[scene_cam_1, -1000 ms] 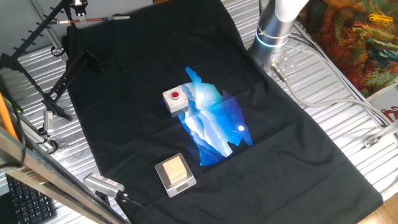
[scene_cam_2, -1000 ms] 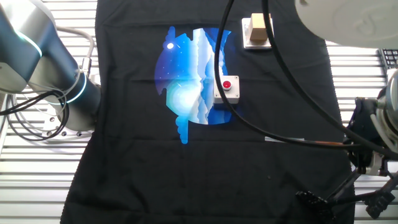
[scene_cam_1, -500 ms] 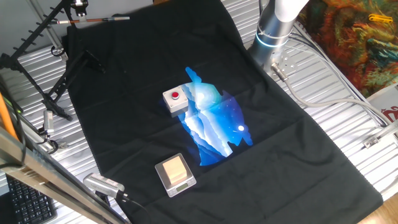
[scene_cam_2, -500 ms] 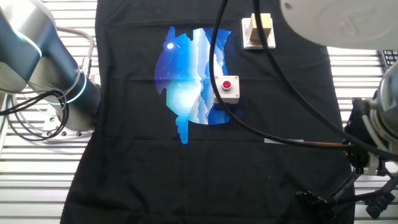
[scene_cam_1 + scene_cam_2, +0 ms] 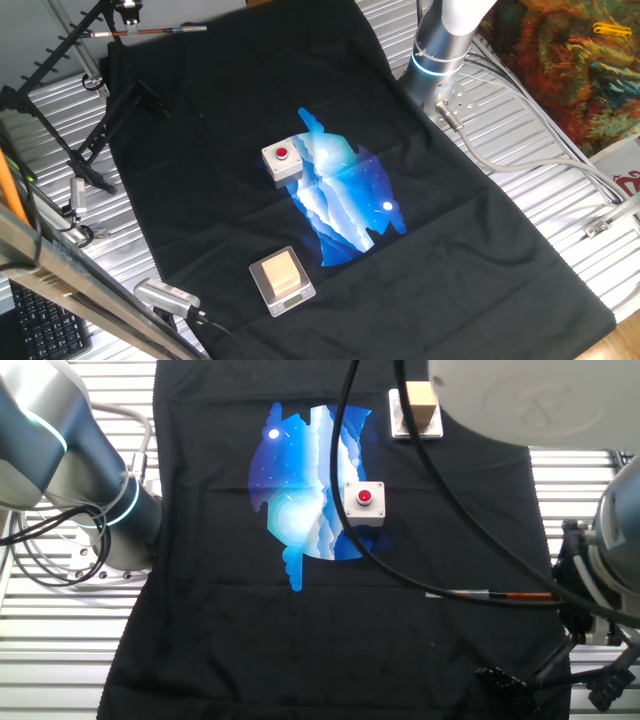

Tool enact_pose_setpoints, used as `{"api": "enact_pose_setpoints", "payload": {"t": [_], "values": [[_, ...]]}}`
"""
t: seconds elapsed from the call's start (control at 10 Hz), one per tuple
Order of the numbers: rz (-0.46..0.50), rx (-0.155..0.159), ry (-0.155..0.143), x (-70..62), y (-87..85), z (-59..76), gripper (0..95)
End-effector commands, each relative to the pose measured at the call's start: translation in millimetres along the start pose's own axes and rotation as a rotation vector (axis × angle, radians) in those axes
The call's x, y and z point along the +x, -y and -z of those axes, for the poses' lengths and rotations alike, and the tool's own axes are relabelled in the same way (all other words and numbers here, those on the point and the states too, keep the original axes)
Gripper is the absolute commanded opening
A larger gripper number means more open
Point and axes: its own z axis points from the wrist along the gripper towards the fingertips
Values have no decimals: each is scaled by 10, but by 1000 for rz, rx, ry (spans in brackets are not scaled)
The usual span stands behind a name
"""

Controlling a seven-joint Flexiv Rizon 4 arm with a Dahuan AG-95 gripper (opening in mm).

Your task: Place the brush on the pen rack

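I see the slim reddish-brown paintbrush [image 5: 150,33] level beside the black toothed metal pen rack [image 5: 60,48]; gripper [image 5: 126,12] state unclear, so I'd lower gently between teeth before releasing.

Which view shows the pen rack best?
The fixed view with the rack at upper left: its toothed bar and legs show, with the brush beside its top. The other fixed view shows only a dark foot at the lower right edge.
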Motion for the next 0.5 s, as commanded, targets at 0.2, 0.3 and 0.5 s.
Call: {"api": "enact_pose_setpoints", "payload": {"t": [0.2, 0.3, 0.5], "values": [[18, -6, 6, -2, 35, 15, 190], [18, -7, 7, 0, 46, 22, 190], [14, -8, 7, 2, 60, 24, 190]]}}
